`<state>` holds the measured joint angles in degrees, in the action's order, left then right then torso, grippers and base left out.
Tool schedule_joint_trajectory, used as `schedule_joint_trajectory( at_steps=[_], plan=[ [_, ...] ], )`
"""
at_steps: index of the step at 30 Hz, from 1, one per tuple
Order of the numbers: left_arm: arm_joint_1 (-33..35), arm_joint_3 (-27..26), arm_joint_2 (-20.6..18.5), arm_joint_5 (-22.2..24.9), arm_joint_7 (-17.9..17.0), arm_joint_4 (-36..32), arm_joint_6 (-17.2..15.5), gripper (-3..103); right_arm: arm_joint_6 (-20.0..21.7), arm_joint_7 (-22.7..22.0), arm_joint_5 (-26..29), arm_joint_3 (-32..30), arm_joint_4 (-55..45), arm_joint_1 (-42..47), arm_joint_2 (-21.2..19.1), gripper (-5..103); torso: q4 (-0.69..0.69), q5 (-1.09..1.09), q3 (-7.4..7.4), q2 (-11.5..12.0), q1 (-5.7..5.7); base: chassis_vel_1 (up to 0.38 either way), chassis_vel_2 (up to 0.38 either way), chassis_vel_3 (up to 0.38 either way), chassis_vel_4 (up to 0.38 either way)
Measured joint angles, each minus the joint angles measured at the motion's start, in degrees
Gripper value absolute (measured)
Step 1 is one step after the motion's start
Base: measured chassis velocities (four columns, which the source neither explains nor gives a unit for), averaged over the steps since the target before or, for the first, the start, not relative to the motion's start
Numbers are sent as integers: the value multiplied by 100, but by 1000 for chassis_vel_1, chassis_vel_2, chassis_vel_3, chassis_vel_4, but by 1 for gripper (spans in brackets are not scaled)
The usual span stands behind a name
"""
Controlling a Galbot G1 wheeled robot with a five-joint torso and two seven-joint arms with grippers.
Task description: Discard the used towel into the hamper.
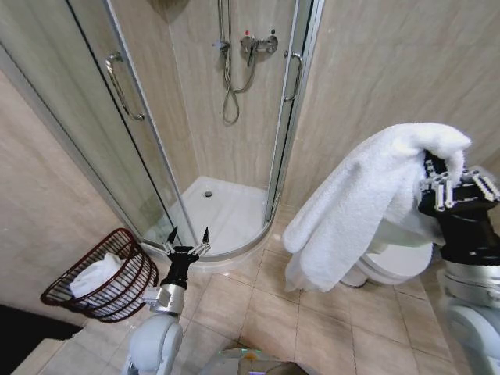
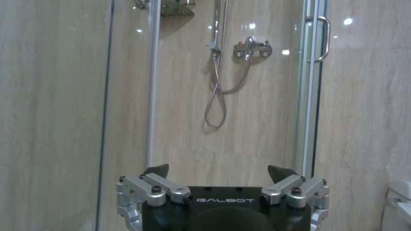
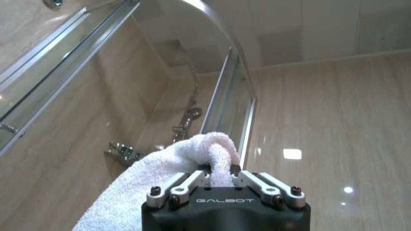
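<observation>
A large white towel (image 1: 355, 207) hangs in mid-air at the right, draped down over the floor. My right gripper (image 1: 447, 173) is shut on its upper end; in the right wrist view the towel (image 3: 160, 180) bunches between the closed fingers (image 3: 200, 177). The hamper (image 1: 101, 276), a dark red-brown wire basket, sits tilted on the floor at the lower left with a white cloth (image 1: 95, 275) inside. My left gripper (image 1: 188, 237) stands open and empty just right of the hamper, fingertips pointing forward; the left wrist view shows its spread fingers (image 2: 156, 169) facing the shower.
A glass corner shower (image 1: 226, 117) with a white tray (image 1: 219, 215) fills the back. A white toilet (image 1: 394, 262) stands behind the towel at the right. Tiled floor (image 1: 266, 312) lies open between hamper and toilet.
</observation>
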<state>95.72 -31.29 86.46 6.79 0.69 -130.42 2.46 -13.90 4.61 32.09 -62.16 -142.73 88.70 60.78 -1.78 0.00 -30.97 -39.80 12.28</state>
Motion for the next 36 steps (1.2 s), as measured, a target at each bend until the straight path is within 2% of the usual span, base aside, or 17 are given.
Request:
schedule_joint_trajectory(
  at_steps=[36],
  plan=[
    [0,0,0,0,0,0,0,100,-178,70,120,-71,-52,284,212,11,0,0,-520,-906,386,0,0,0,0]
  ],
)
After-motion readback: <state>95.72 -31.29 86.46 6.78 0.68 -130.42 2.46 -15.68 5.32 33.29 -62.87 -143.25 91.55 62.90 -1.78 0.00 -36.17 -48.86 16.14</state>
